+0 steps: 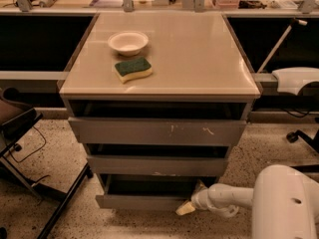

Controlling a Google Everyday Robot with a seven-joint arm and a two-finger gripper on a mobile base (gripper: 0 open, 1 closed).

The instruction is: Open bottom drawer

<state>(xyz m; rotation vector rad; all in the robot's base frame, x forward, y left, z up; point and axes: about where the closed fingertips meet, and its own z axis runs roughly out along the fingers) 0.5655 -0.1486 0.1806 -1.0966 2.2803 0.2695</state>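
A grey drawer unit (238, 114) with three handleless drawers is seen from the front and slightly above, topped by a pale beige tabletop (199, 59). On the tabletop, toward its left side, a small white bowl (128, 42) is set, and just in front of it a sponge (133, 69) is laid with its green side up and its yellow layer beneath; the two are near each other but not touching. The top drawer (157, 132), marked with white scratches on its front, and the middle drawer (157, 166) below it are each shown with a dark gap above their fronts. The bottom drawer (142, 201) is found lowest in the unit, close to the speckled floor (279, 143); its plain front stands forward of the unit and a dark, shallow interior is exposed behind it. The hand (183, 209), pale yellow at its tip, is held low at the right end of the bottom drawer's front, at or just beside its lower right corner. The hand is open, but whether anything is gripped cannot be told. It is carried by a white arm (229, 197) reaching in from the lower right. Part of a dark chair (15, 123) is seen at the left edge.
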